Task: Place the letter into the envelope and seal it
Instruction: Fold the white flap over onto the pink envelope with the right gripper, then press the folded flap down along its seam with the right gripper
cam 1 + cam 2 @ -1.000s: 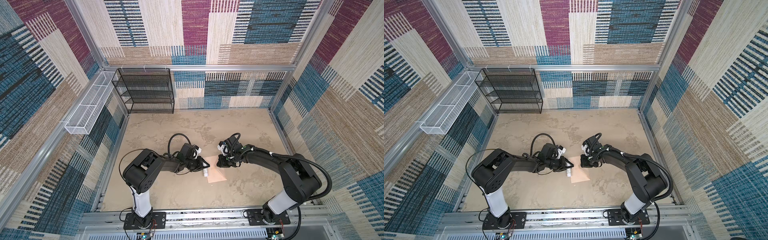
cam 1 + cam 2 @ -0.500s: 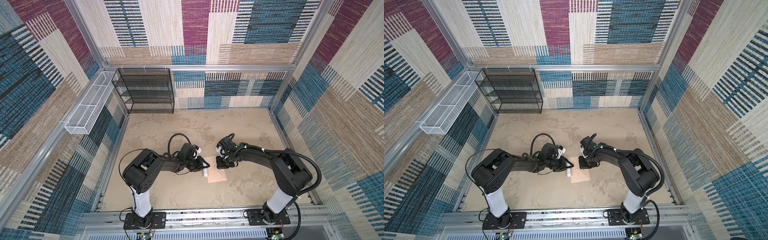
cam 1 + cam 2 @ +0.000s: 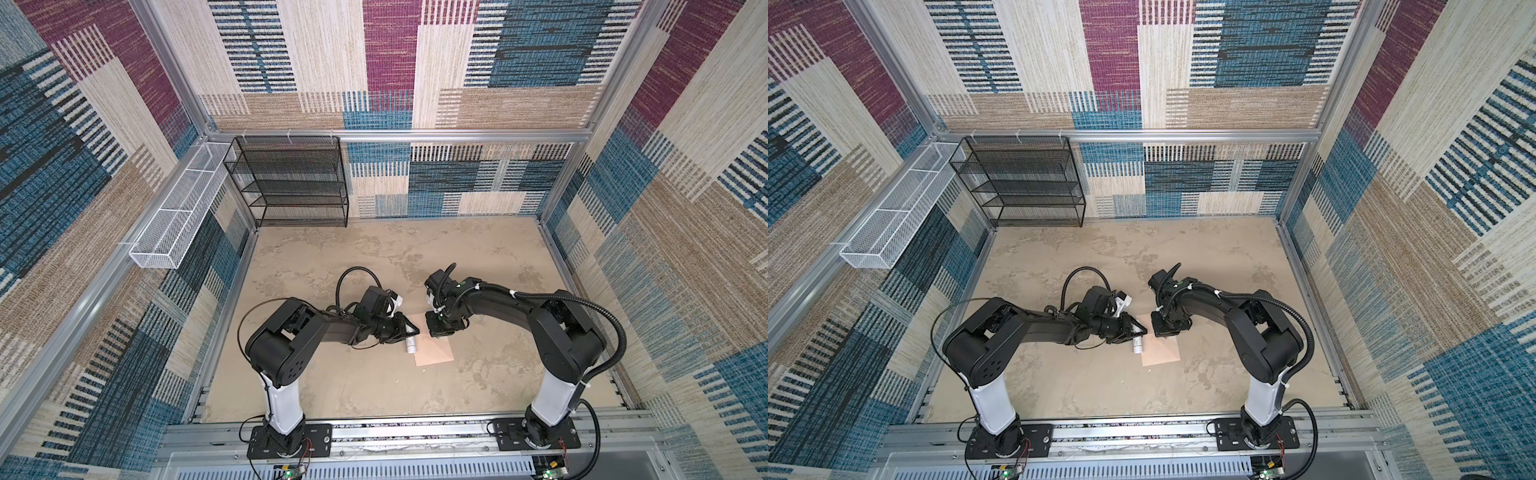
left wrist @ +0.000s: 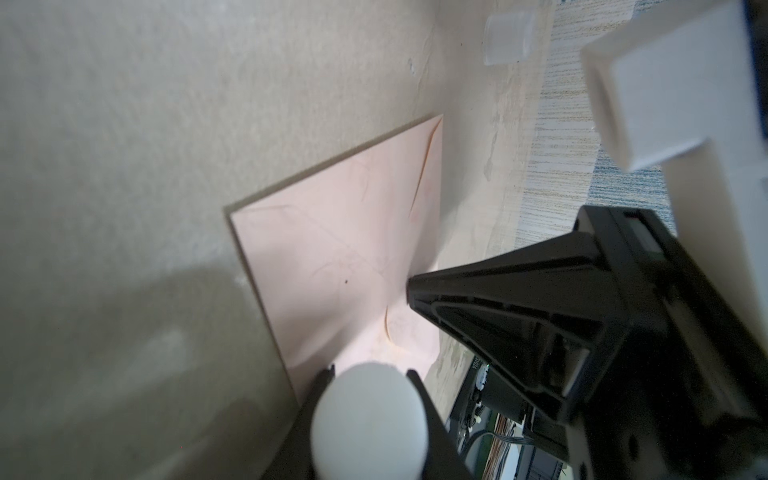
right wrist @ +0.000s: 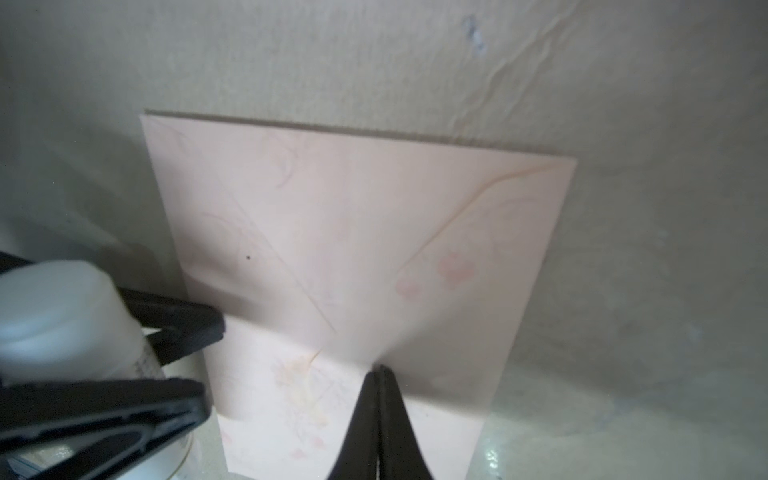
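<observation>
My right gripper was shut tight, with nothing in it. Its two tips were pressed together and touched the envelope low in the middle of the right wrist view. The pink envelope lay flat on the table, in the lower middle of both top views. Its pointed flap looked folded down. My left gripper was squeezed around a small white tube. In a top view the tube sat right at the left edge of the envelope. At the lower left of the right wrist view, it was just beside the paper. The letter was hidden from me.
</observation>
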`<action>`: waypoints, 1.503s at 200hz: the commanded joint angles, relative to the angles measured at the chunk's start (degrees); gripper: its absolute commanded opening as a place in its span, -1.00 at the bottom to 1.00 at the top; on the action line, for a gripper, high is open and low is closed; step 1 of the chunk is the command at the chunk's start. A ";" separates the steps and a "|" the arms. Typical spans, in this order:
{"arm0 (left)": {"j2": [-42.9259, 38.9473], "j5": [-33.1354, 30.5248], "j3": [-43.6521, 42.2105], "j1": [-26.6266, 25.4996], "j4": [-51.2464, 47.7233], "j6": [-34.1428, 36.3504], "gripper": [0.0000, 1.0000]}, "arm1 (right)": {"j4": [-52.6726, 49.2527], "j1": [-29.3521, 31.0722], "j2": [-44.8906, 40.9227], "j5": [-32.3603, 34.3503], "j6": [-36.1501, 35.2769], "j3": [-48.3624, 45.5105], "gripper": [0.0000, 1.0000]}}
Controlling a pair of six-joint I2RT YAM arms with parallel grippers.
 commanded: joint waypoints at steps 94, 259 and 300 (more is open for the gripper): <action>-13.77 -1.52 -4.03 3.95 -7.38 2.42 -0.80 | -1.69 4.29 8.35 3.06 0.89 2.11 -0.69; -31.75 -5.70 -8.19 10.95 -21.25 7.88 -0.74 | -1.51 7.18 11.55 2.55 2.12 5.89 -0.36; -32.11 -5.94 -8.15 10.88 -21.70 8.13 -0.74 | -0.99 7.22 11.72 1.21 1.87 6.60 -0.36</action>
